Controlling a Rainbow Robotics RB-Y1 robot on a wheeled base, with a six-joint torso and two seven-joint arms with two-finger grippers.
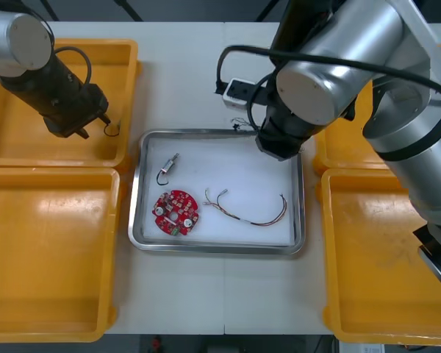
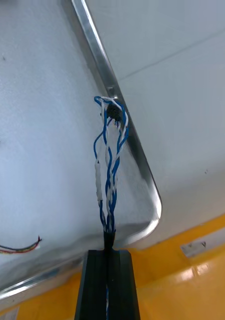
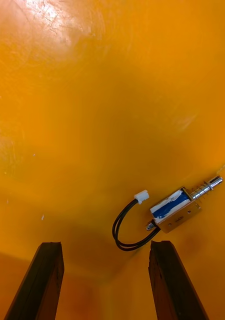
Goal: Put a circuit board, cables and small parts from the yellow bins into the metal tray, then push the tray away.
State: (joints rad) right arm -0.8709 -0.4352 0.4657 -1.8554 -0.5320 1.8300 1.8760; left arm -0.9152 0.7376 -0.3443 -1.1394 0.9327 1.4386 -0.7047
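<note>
One twisted blue-and-white cable is clamped by the right hand above the rectangular metal tray for release; the left hand is held open in a yellow plastic bin.

Bright, even light from above falls on the metal tray — its white floor looks flat, shadows on it soft and faint, its rim gleaming. The blue and white cable over that rim is evenly lit. Left of the tray, a yellow bin carries pale glare on its floor.

Red circuit board, red-yellow cable, small metal part in metal tray; blue-white cable above rim.
</note>
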